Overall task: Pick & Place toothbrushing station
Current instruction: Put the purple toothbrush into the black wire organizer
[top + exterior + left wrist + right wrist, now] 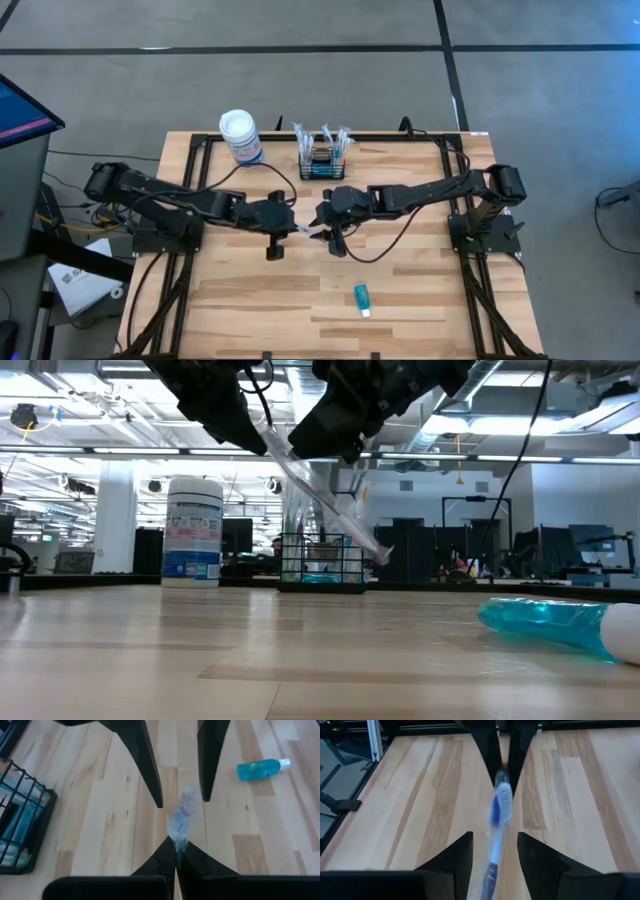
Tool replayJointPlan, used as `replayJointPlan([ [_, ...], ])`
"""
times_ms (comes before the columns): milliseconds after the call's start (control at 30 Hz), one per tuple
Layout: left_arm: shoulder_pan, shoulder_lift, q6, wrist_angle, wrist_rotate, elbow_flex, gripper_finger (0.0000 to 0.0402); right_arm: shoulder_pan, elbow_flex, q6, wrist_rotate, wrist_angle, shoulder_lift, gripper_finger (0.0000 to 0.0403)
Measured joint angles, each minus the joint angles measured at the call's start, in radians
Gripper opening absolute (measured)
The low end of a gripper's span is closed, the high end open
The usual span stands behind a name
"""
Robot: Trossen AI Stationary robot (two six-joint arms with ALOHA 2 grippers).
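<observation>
The toothbrushing station (322, 163), a black wire-mesh basket, is seen at the far edge of the table, just beside the white-lidded canister (241, 136), with several wrapped toothbrushes already standing upright in it. A further toothbrush (498, 822), blue and white and sealed in clear film, is held in the air over the middle of the table, between the two arms. It is judged to be light and stiff along its handle, while the wrapper is likely to be slippery and to crumple under pressure, so a hold on the firm handle rather than on loose film would be preferred. One end is pinched in the left gripper (176, 851), whose fingers are closed tight on the wrapped brush. The right gripper (494, 849) is set around the other end, its fingers standing apart on either side of the handle, not yet pressed against it. A teal tube (362, 299) is left lying near the table's front edge, well apart from the basket.
</observation>
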Motion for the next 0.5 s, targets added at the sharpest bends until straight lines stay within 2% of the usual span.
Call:
replayJointPlan([
  [500,-0.001,-0.004,-0.002,0.011,-0.003,0.0,0.0,0.006,0.0,0.026,0.003,0.018,0.0,0.0127],
])
